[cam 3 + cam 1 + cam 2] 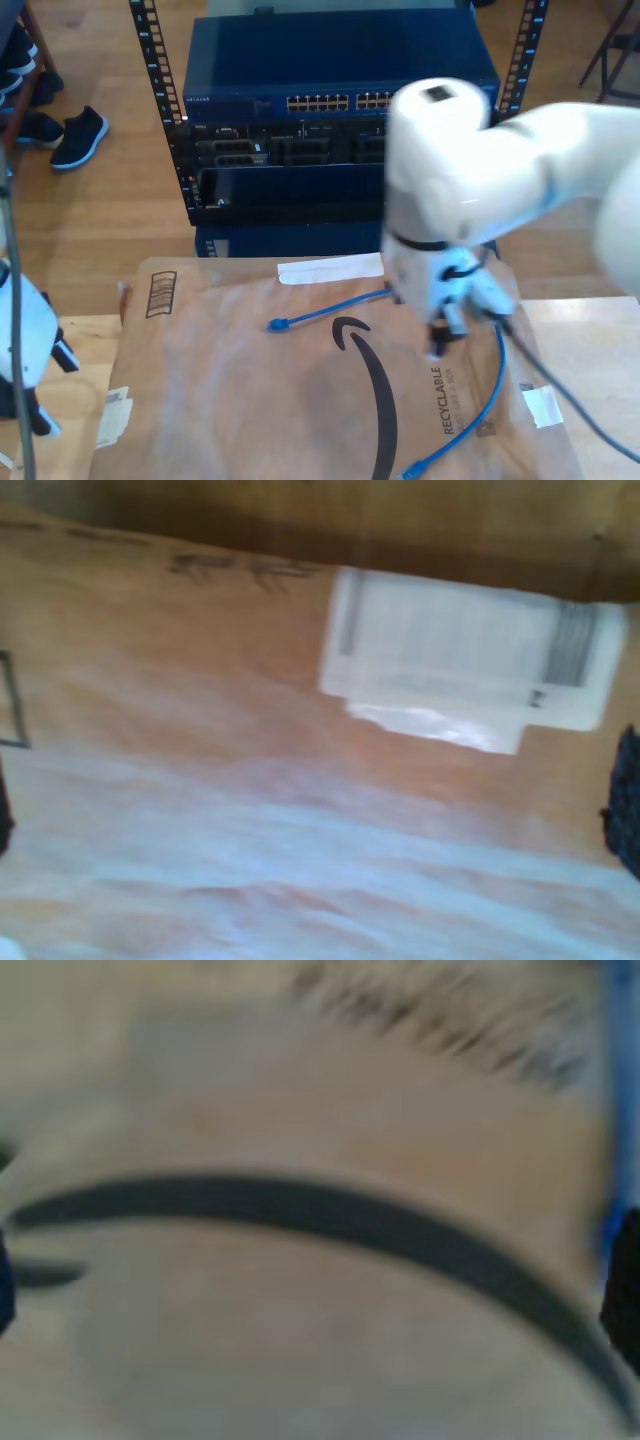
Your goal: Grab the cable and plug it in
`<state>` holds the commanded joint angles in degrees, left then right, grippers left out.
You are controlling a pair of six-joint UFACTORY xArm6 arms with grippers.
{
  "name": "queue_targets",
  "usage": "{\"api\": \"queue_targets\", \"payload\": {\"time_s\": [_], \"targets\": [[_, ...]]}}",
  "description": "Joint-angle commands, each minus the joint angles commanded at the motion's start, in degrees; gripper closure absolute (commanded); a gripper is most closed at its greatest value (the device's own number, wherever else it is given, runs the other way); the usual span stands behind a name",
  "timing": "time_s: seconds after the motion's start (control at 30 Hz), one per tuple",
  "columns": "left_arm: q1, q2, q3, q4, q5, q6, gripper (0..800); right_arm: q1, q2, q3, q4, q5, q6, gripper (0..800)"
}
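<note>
Cable: the cable (330, 309) is thin and bright blue; one end with a small plug lies free on the cardboard (230, 400) toward the exterior view's left; from there it runs under the white arm (470, 190), then curves down the exterior view's right side of the cardboard to a 2nd plug near the lower edge; a blurred blue strip (618, 1100) at the edge of the second wrist view is probably the same cable.

Cardboard: flat, brown and matte, a flattened shipping box printed with a black curved arrow and the word RECYCLABLE; a white label (330, 268) lies at its far edge; the first wrist view looks at brown cardboard with a white paper label (470, 665), all softly blurred.

Second wrist view: a dark curved band (330, 1215) on tan cardboard – it matches the printed arrow, so the white arm over the arrow in the exterior view is the second arm.

My second gripper (447, 325): it hangs just above the cardboard beside the cable; the jaws are spread.

My first gripper: dark shapes sit at the edges of the first wrist view; it is open.

Around: a dark blue rack (340, 110) with a network switch and a row of ports stands behind the cardboard; a wooden floor; dark shoes (75, 135) at the exterior view's upper left; another white arm part (25, 330) at the exterior view's left edge.
</note>
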<state>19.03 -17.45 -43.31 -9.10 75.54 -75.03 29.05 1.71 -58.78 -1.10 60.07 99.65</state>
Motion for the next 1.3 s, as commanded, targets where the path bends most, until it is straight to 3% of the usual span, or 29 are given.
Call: {"api": "queue_targets", "payload": {"time_s": [0.27,0.57,0.67,0.93,1.3], "targets": [[-5.45,0.35,-0.97,-0.62,-0.44,-3.6,0,1.14,7.74,-1.93,0.0,-10.55,1.49,12],[-6.59,3.87,-1.85,-0.7,-3.78,-5.45,0,2.99,17.41,-9.41,0.09,-11.16,1.49,30],[-6.51,3.87,-1.85,-0.7,-3.78,-5.36,0,3.08,18.55,-10.46,0.35,-11.16,1.49,79],[-6.51,3.87,-1.85,-0.7,-3.78,-5.36,0,3.16,19.87,-10.99,2.55,-11.16,1.49,249],[-6.42,3.78,-2.81,-0.79,-3.25,-6.95,0,2.73,18.02,-10.55,5.89,-11.16,1.58,671]]}}
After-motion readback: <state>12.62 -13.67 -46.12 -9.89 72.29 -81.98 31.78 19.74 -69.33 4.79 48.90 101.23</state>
